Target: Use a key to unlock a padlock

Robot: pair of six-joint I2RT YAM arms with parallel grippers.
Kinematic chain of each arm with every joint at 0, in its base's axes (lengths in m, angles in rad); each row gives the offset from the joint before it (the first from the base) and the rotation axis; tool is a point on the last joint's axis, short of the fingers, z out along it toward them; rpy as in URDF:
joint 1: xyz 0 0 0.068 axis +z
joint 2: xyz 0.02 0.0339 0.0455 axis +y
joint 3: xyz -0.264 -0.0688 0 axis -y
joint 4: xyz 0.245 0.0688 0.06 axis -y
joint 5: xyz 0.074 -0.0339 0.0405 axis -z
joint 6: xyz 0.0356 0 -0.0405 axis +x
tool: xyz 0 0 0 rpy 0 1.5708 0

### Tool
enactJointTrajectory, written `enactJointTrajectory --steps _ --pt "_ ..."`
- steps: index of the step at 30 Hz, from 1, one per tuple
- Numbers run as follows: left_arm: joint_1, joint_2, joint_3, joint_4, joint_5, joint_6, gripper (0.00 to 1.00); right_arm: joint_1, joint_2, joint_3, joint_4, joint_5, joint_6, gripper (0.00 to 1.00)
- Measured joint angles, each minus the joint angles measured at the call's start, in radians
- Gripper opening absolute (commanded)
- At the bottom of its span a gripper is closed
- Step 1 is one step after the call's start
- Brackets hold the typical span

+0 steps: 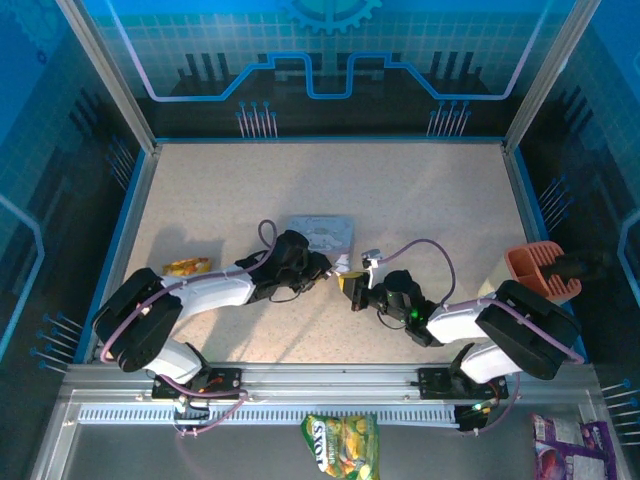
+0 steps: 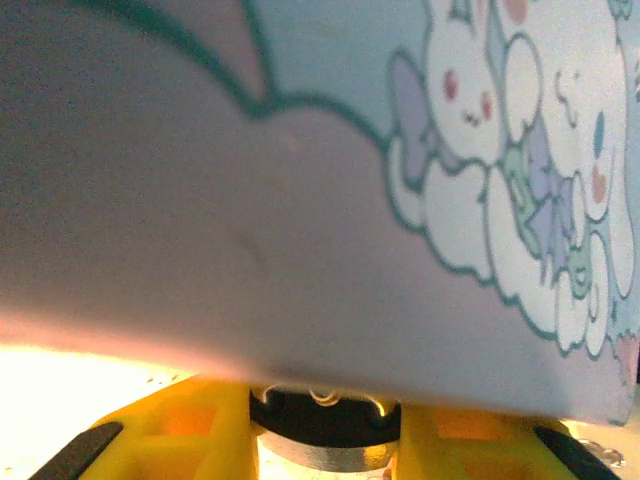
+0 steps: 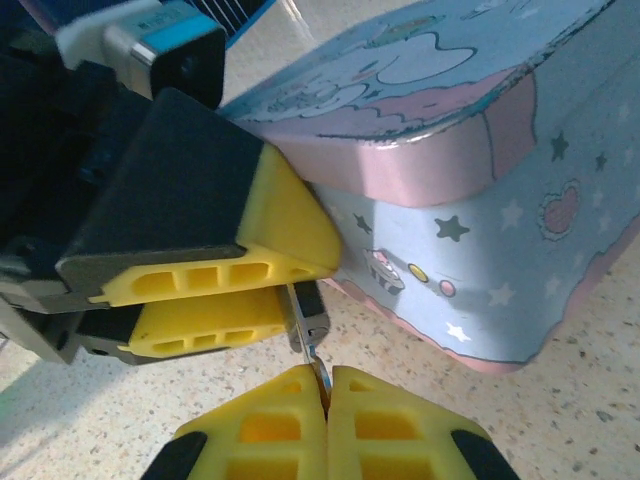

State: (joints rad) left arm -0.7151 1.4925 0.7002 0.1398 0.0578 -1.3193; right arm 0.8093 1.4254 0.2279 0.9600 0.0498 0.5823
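The tiny dark padlock point(image 2: 325, 412) sits between the yellow fingers of my left gripper point(image 2: 325, 432), which is shut on it. Its thin silvery shackle curves down, away from the pale blue cartoon tin point(image 2: 330, 200) close above. In the right wrist view the padlock point(image 3: 312, 315) pokes out from under the left gripper's fingers point(image 3: 200, 275). My right gripper point(image 3: 328, 380) is shut on the slim key point(image 3: 318, 366), whose tip meets the padlock's lower end; how deep it sits I cannot tell. From above, the left gripper point(image 1: 328, 268) and the right gripper point(image 1: 351, 284) meet in front of the tin point(image 1: 322, 232).
An orange-yellow snack packet point(image 1: 187, 266) lies just behind the left arm. A red-orange holder point(image 1: 540, 270) stands at the right edge. A green-yellow snack bag point(image 1: 340, 445) and a purple packet point(image 1: 565, 450) lie below the arm bases. The tin's side point(image 3: 520, 250) is close to the padlock.
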Motion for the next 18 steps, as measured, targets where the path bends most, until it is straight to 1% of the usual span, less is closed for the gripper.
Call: enactJointTrajectory --steps 10,18 --pt "0.006 -0.032 -0.010 0.042 0.001 -0.062 0.09 0.014 0.024 -0.033 0.033 0.000 0.000 0.00" --pt "0.006 -0.033 -0.010 0.049 0.004 -0.070 0.09 0.014 0.037 -0.035 0.061 0.002 0.004 0.00"
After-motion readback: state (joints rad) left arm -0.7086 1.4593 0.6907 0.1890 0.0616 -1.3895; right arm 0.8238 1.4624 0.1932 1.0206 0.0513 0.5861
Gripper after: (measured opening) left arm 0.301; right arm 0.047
